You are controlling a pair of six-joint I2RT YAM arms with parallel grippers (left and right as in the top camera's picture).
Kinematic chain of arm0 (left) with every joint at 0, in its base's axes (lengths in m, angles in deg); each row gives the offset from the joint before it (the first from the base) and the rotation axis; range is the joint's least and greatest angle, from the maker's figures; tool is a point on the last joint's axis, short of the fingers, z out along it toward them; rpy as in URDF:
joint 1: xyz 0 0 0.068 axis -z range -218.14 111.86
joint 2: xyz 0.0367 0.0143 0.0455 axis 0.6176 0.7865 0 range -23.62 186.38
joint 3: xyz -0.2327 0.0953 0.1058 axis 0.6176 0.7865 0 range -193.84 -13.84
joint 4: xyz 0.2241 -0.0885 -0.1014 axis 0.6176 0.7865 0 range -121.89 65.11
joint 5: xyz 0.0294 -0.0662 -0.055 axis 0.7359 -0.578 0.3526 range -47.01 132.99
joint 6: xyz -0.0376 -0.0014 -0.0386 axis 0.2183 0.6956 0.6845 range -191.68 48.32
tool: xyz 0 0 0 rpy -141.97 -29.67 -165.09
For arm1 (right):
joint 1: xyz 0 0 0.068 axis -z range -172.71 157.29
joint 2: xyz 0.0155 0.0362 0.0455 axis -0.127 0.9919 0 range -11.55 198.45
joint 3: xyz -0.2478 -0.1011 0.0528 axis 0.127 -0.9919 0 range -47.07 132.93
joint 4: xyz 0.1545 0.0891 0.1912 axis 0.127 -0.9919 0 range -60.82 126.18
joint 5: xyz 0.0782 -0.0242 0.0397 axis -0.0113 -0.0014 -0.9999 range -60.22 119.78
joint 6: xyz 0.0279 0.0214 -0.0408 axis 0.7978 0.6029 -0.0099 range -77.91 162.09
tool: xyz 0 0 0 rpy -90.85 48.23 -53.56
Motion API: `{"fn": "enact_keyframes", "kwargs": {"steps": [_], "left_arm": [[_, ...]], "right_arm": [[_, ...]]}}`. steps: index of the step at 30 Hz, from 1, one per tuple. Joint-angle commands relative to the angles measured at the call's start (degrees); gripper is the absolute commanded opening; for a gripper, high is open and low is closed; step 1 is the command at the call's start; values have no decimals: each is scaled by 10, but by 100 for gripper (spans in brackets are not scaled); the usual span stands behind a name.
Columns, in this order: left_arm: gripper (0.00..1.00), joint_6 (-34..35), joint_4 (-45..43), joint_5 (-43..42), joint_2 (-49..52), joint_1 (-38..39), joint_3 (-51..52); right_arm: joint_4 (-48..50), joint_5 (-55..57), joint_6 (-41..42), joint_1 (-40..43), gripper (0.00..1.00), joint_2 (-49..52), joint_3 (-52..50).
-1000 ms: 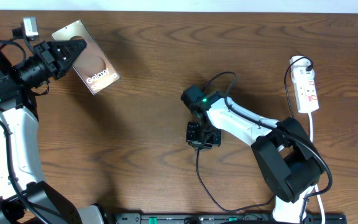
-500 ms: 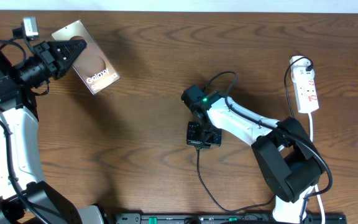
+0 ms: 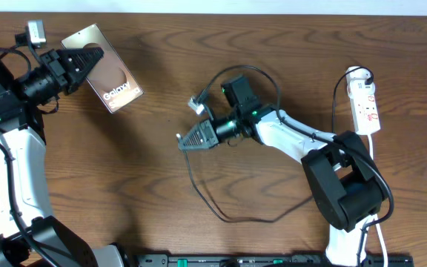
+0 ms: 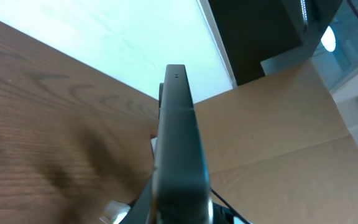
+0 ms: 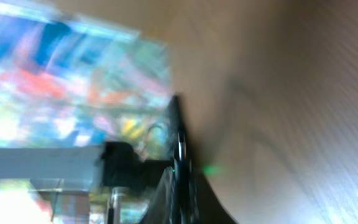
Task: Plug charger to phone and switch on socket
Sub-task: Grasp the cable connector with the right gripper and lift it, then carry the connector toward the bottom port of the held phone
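Note:
The bronze phone with white "Galaxy" lettering is held tilted at the far left in my left gripper, which is shut on its upper edge. In the left wrist view the phone shows edge-on between the fingers. My right gripper points left at mid-table, shut on the plug end of the charger. The charger's thin black cable trails down and loops back to the right. The right wrist view is blurred, with a thin dark strip between the fingers. The white socket lies at the far right.
The socket's white cord runs down the right edge past the right arm's base. The robot's thicker black cable arches above the right wrist. A cardboard box shows beyond the table in the left wrist view.
My right arm has swung up from pointing down at the table and now points left, drawing the charger cable out into a wide loop. The left arm and phone have not moved.

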Motion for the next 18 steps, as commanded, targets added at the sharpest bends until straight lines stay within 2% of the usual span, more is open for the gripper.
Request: {"fn": "enact_keyframes", "kwargs": {"steps": [1,8,14,18], "left_arm": [[8,-18,-5,-38,-2,-2,-3],[7,-66,-5,-87,-2,-1,-3],[7,-67,-5,-88,-2,14,-3],[8,-87,-5,-85,-2,48,-3]], "right_arm": [[95,-172,26,2,1,1,2],[165,-172,48,0,1,1,2],[216,-172,67,0,1,1,2],[285,-172,106,0,1,1,2]]}}
